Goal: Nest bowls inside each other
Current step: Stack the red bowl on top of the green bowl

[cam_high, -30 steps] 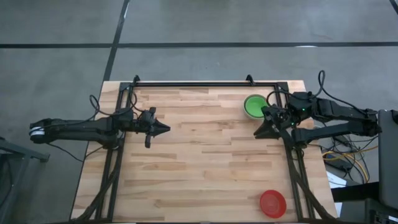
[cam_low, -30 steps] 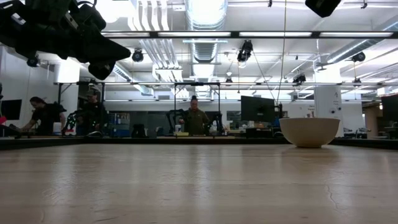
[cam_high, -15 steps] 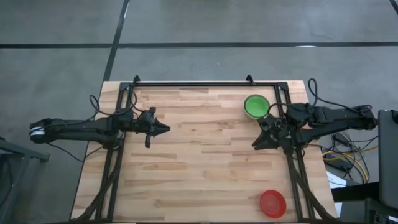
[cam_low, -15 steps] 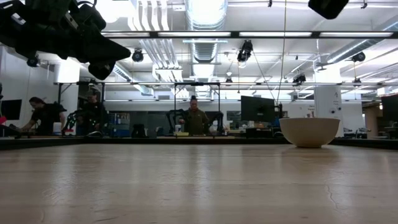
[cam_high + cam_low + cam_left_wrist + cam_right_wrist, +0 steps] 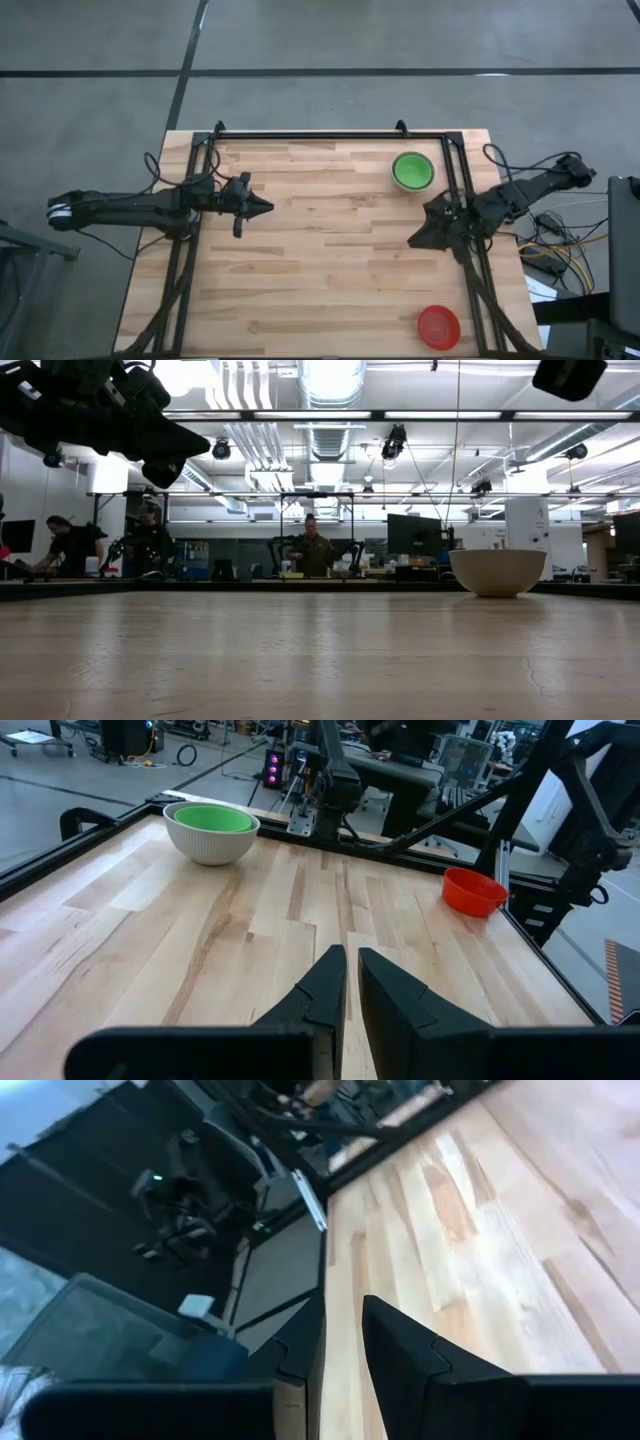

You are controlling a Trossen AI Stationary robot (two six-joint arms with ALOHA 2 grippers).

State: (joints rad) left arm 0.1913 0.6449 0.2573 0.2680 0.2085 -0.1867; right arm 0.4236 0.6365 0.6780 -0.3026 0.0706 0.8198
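Observation:
A green bowl (image 5: 412,171) sits nested in a pale grey-white bowl (image 5: 211,842), which rests by its base on the table's far right. In the low view only the pale bowl (image 5: 497,572) shows. A red bowl (image 5: 438,327) stands alone at the near right corner and also shows in the left wrist view (image 5: 472,890). My left gripper (image 5: 268,207) hovers shut over the table's left middle, pointing at the right side. My right gripper (image 5: 413,242) hangs above the right side, between the two bowls. Its fingers (image 5: 395,1342) stand a narrow gap apart with nothing between them.
A black metal frame (image 5: 330,134) runs along the table's far edge and down both sides. Bare wood (image 5: 330,260) lies between the arms. People and workbenches show in the room beyond the far edge (image 5: 313,550).
My right gripper has drawn away from the nested bowls toward the table's near edge, sinking a little and rolling at the wrist, while its arm has swung out past the right edge. The bowls have stayed where they were.

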